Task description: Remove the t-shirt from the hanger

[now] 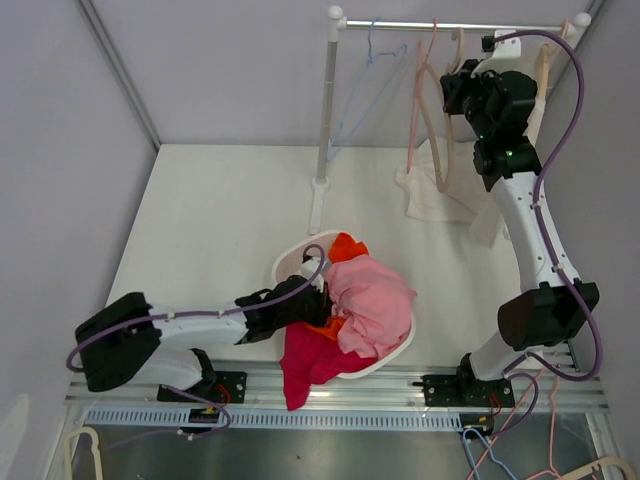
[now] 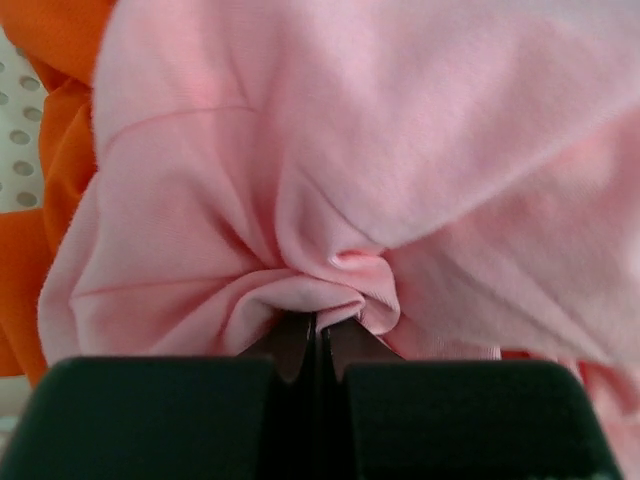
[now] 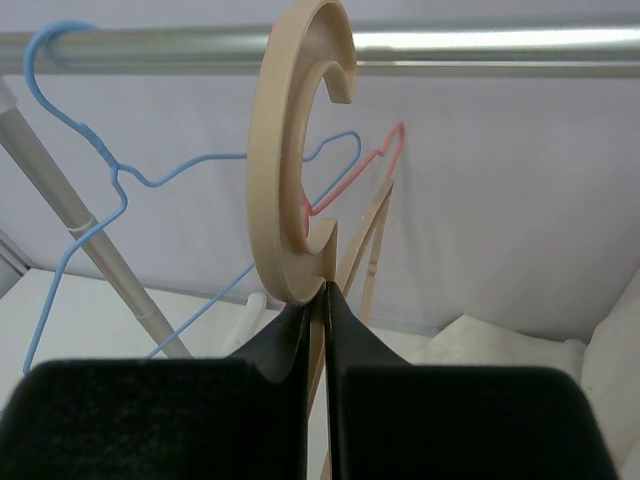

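A pale wooden hanger [image 3: 290,150] is just in front of the metal rail [image 3: 480,45] of the rack; it also shows in the top view [image 1: 455,60]. My right gripper [image 3: 322,300] is shut on the hanger's neck just under the hook, up at the rail [image 1: 462,80]. The hanger looks bare. A pink t-shirt [image 1: 372,300] lies bunched on top of the white basket [image 1: 292,256]. My left gripper [image 2: 318,335] is shut on a fold of this pink t-shirt [image 2: 330,180] at the basket's left side [image 1: 318,297].
A blue wire hanger [image 1: 365,85] and a pink hanger [image 1: 418,100] hang on the same rail. A white cloth [image 1: 435,195] lies on the table under them. Orange [image 1: 347,245] and magenta [image 1: 305,362] clothes fill the basket. The rack pole [image 1: 326,110] stands mid-table.
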Available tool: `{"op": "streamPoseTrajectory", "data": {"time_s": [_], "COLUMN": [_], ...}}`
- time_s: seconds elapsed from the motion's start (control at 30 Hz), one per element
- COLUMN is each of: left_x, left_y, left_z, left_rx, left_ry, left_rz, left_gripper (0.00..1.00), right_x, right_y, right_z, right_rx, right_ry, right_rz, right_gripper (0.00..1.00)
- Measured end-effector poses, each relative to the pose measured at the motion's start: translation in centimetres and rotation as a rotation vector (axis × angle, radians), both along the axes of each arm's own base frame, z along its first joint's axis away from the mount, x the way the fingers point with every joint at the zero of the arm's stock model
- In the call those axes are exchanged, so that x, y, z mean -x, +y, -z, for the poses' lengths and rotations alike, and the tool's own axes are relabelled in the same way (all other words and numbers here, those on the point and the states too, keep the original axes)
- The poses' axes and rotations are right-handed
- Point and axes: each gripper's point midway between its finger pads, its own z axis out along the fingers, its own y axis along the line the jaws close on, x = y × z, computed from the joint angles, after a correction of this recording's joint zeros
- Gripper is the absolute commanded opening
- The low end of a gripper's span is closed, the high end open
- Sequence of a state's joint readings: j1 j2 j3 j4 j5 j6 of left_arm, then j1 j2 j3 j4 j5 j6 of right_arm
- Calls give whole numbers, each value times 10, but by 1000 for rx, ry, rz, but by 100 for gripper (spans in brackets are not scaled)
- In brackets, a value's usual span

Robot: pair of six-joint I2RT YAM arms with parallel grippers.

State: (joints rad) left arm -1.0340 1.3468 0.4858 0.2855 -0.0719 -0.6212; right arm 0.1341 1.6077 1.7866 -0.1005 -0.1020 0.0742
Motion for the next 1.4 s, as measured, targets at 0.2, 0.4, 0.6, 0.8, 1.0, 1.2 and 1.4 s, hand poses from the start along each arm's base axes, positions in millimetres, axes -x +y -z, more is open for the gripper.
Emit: {"op": "streamPoseTrajectory", "data": {"time_s": [0.2, 0.4, 0.6, 0.8, 1.0, 1.2, 1.4], "left_x": [16, 10, 7, 11, 17, 18, 18], "left_y": [21, 30, 41, 57, 84, 101, 104], "left_z": [-37, -70, -72, -129, -194, -230, -220], "left_rx": [-55, -73, -127, 17, 154, 199, 154], "left_ry": [-55, -126, -139, -246, -387, -456, -443], "left_rz": [11, -1, -22, -43, -63, -96, -91], "left_gripper": [27, 89, 99, 99, 99, 99, 100], "right_x": [-6, -27, -54, -66, -70, -66, -35], "right_y": [-1, 1, 3, 3, -3, -15, -54], "right_z": [-32, -65, -43, -12, -10, 1, -1], "right_rx": [1, -5, -11, -29, -63, -76, -69], "right_ry": [-59, -123, -62, 29, 54, 97, 138], "right_rz": [8, 7, 0, -4, 9, 71, 228], "right_gripper": [0, 0, 0, 0, 24, 66, 66]}}
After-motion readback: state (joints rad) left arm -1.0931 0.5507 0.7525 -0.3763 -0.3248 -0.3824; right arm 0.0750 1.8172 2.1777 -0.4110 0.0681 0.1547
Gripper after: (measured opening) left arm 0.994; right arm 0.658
